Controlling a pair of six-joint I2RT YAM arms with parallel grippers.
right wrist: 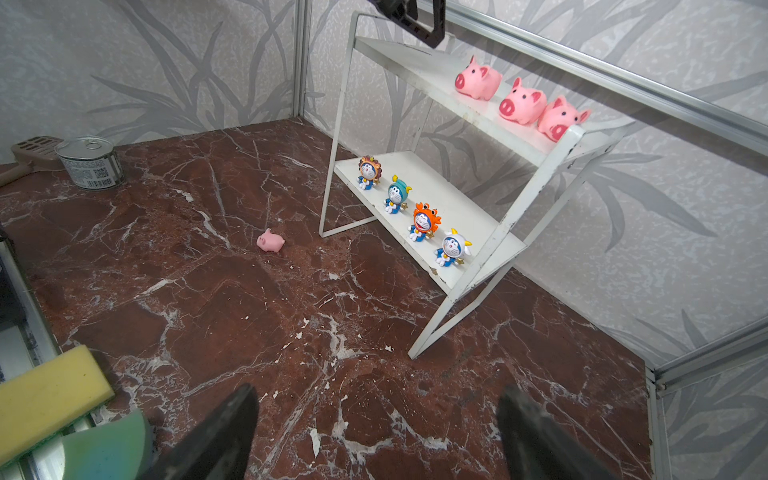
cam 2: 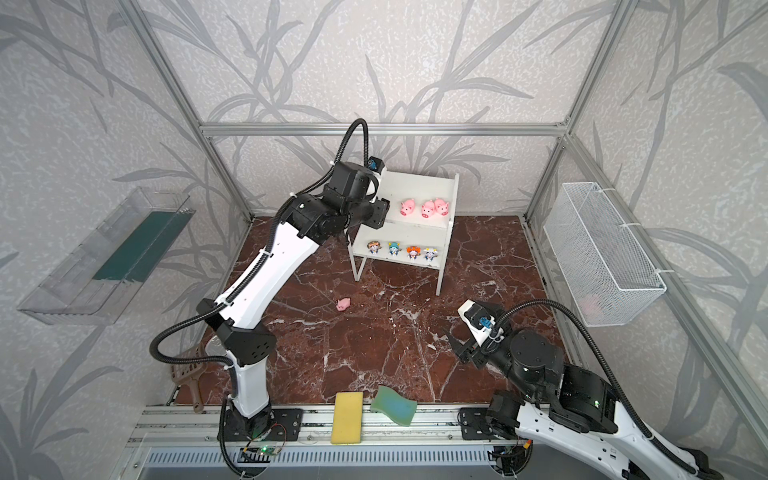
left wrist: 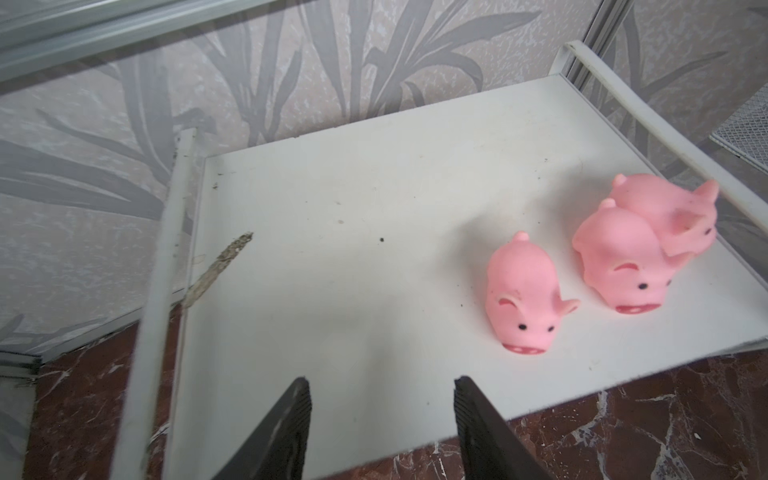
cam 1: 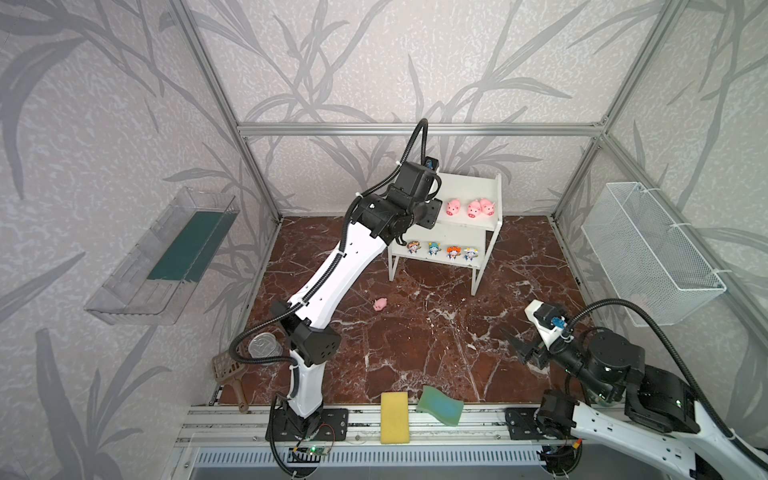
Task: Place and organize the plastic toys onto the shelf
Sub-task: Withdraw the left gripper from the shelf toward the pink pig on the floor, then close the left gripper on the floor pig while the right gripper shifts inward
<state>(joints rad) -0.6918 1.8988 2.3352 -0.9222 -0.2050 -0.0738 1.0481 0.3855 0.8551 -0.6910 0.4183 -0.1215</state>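
Observation:
The white two-tier shelf (cam 1: 465,187) stands at the back. Three pink pigs (cam 1: 453,206) (left wrist: 521,291) sit on the right part of its top board (left wrist: 332,228). The two on the right (left wrist: 623,257) press together. Several cartoon figurines (cam 1: 434,248) (right wrist: 424,220) stand in a row on the lower board (right wrist: 457,203). Another pink pig (cam 1: 379,304) (right wrist: 270,240) lies on the marble floor, in front of the shelf to its left. My left gripper (left wrist: 382,382) hovers open and empty over the top board's front left. My right gripper (right wrist: 376,390) (cam 1: 519,347) is open and empty, low at the right front.
A yellow sponge (cam 1: 394,417) and a green sponge (cam 1: 440,405) lie at the front edge. A tin can (right wrist: 89,162) and a brown scoop (cam 1: 230,374) sit at the front left. A clear tray (cam 1: 166,257) hangs on the left wall, a wire basket (cam 1: 652,253) on the right wall.

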